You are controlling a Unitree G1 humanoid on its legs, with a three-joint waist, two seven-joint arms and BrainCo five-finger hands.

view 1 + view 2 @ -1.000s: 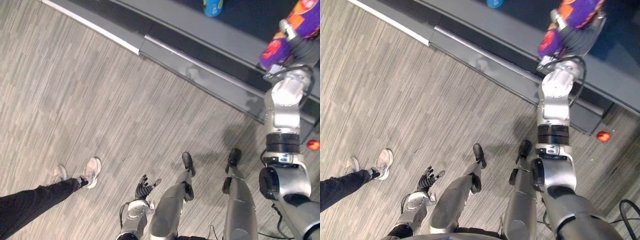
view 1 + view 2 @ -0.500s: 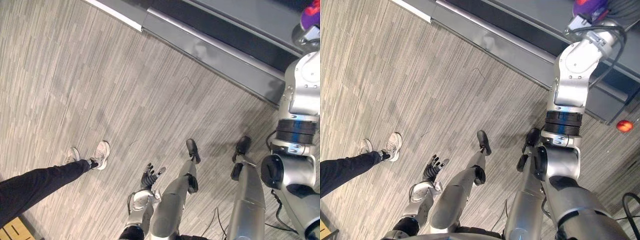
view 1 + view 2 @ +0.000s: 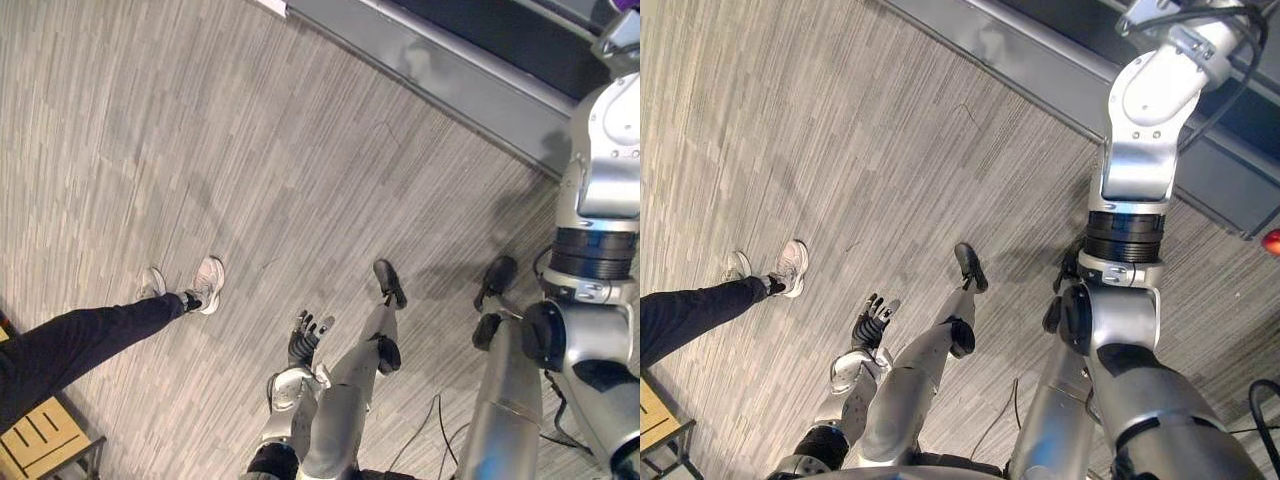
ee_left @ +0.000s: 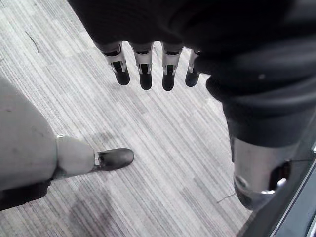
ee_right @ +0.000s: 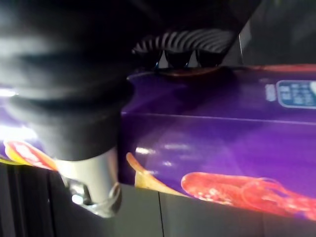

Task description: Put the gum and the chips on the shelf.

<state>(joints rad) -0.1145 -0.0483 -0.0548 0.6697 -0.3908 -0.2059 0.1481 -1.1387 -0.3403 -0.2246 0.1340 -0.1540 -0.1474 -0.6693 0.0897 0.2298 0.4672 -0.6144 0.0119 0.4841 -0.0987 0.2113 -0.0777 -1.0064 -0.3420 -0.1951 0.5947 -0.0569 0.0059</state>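
Clutching the chips box (image 5: 222,133), right robot hand (image 5: 180,47) stays raised; left robot hand (image 3: 303,340) still hangs open.

L robot hand (image 4: 146,59) over floor (image 4: 163,168)

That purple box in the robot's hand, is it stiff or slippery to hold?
Probably stiff: the purple glossy cardboard box shows flat faces and a straight edge. Its shine hints it may slip in the right hand.

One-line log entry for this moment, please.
right hand: shut on chips box | left hand: open, empty, above floor | person's leg: at robot's left
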